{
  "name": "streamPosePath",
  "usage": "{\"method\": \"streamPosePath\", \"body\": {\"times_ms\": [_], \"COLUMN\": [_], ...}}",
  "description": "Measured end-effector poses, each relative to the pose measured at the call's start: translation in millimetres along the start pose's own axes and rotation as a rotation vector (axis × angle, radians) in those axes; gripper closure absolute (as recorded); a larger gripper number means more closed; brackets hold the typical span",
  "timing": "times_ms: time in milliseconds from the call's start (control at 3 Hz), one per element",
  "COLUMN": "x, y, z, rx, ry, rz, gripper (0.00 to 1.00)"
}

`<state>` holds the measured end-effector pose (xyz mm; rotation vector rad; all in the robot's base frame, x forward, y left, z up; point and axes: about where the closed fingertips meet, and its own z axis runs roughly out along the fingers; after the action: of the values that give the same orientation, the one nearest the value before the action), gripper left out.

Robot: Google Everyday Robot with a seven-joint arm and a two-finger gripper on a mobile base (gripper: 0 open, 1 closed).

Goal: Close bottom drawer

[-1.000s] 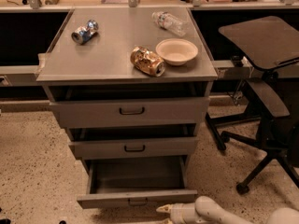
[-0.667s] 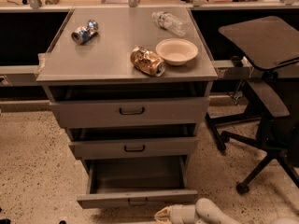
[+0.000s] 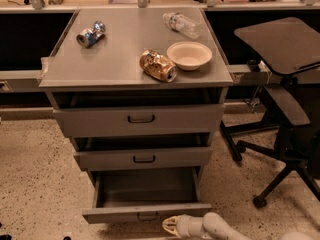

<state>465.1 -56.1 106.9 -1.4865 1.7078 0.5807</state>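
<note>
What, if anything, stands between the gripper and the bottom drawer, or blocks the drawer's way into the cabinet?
Nothing visible. The gripper hovers just in front of the open bottom drawer, and nothing shows inside it to stop it sliding in.

The end effector [image 3: 169, 225] sits just in front of the pulled-out bottom drawer [image 3: 145, 213], lowest in the cabinet [image 3: 125, 46].

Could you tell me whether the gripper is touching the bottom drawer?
Cannot tell: camera view shows the gripper at the bottom drawer front's lower edge; depth unclear.
</note>
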Motion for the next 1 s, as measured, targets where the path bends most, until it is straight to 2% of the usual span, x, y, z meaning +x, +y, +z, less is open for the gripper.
{"method": "streamPosePath", "body": {"times_ms": [333, 667, 1000], "x": [15, 17, 8], "y": [-25, -33, -48], "z": [11, 11, 7], "rx": [0.071, 0.101, 0.167], "ry": [0.012, 0.009, -0.012], "rz": [0.043, 0.047, 0.034], "gripper": [1.0, 1.0, 1.0]}}
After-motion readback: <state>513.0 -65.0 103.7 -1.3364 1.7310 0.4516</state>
